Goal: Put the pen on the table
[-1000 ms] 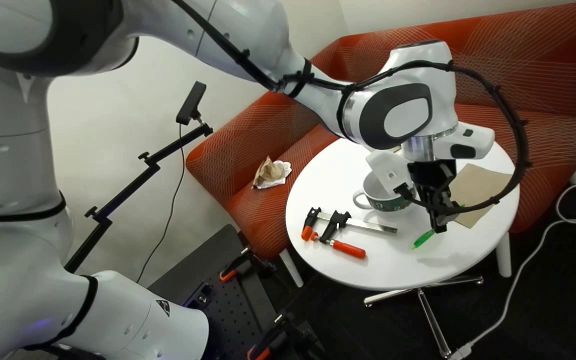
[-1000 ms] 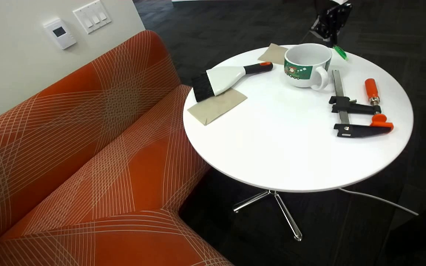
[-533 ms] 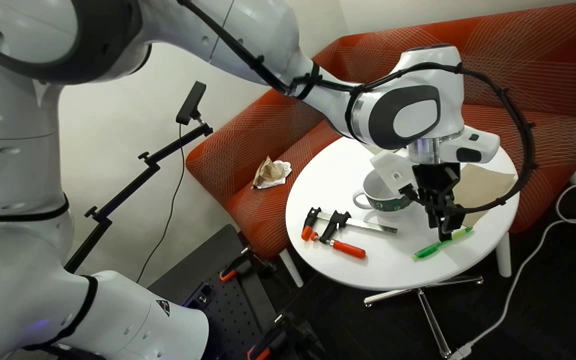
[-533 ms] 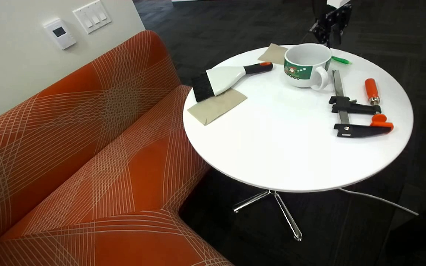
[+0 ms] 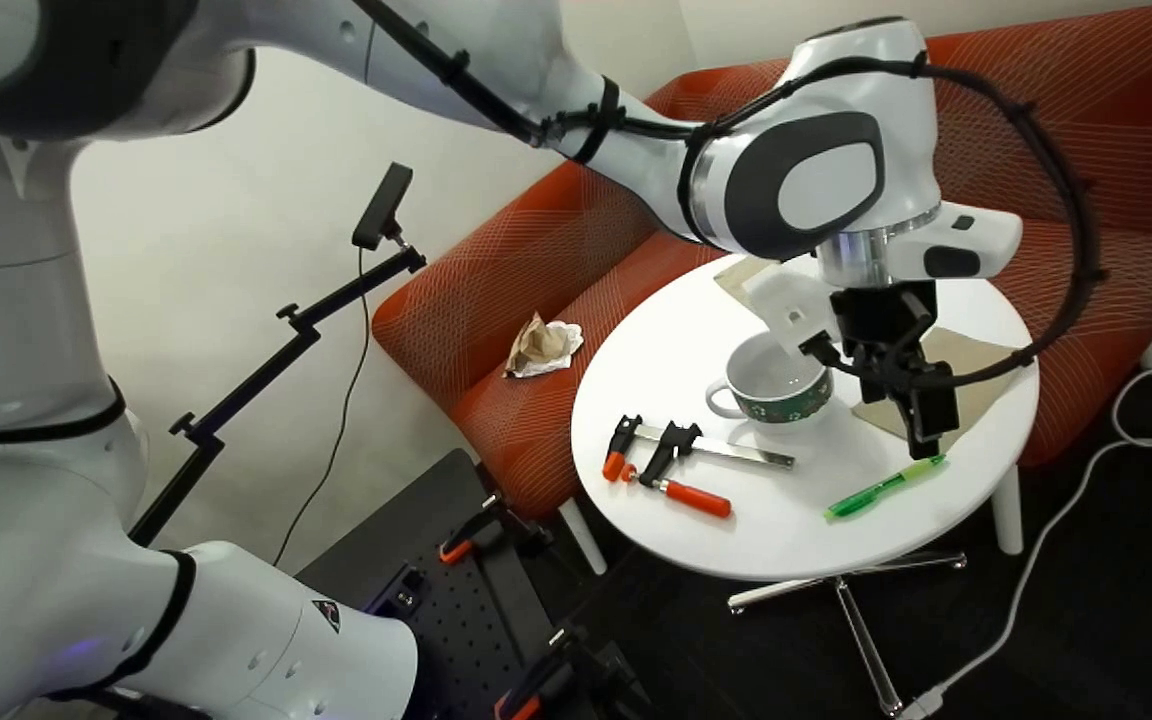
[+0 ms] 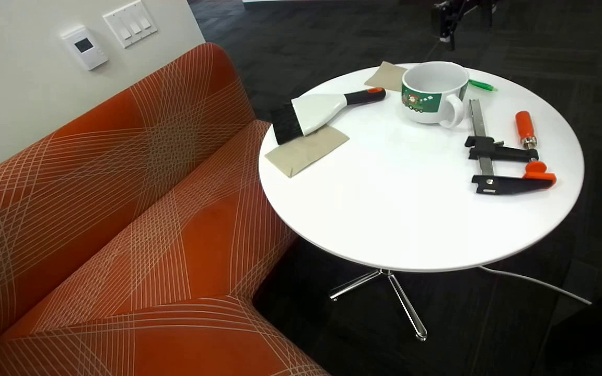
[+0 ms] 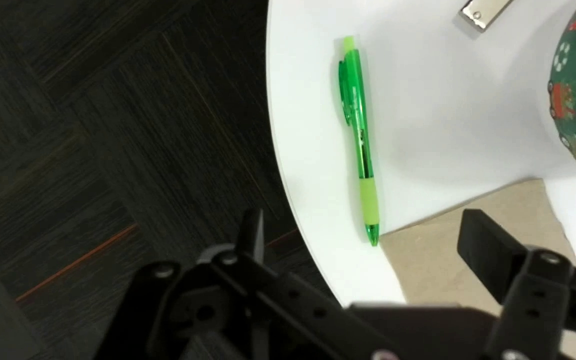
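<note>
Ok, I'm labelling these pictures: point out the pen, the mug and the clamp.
Pen [image 7: 361, 141]: in the wrist view, mid-barrel.
Mug [image 6: 429, 101]: in an exterior view, green band on its side.
Clamp [image 6: 507, 153]: in an exterior view, black sliding arm.

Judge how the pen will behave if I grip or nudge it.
The pen is probably stiff: its straight body looks like hard plastic. Being slim, it is likely light and easily nudged. It may roll, though the clip along its side could stop it early.

Green pen [image 7: 360, 135], lying flat, on round white table [image 6: 405, 201], near its edge
</note>
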Motion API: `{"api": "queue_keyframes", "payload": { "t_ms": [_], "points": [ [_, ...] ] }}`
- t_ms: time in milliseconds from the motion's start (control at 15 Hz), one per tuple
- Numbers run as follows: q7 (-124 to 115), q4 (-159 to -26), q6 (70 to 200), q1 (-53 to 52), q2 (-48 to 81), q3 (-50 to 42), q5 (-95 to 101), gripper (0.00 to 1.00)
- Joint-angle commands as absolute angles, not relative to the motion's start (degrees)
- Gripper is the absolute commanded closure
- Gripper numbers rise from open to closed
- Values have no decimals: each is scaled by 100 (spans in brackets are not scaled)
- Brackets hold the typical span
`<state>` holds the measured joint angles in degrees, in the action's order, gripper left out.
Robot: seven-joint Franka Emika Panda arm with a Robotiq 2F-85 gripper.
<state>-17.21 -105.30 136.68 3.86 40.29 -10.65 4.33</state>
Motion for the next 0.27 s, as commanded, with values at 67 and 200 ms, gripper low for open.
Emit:
{"api": "queue_keyframes", "payload": {
  "t_ms": [67,200],
  "points": [
    [-1701,-10645,13673,362,3855,-1104,405,0],
    [-1702,-10665,13673,363,3823,-1104,406,0]
  ]
}}
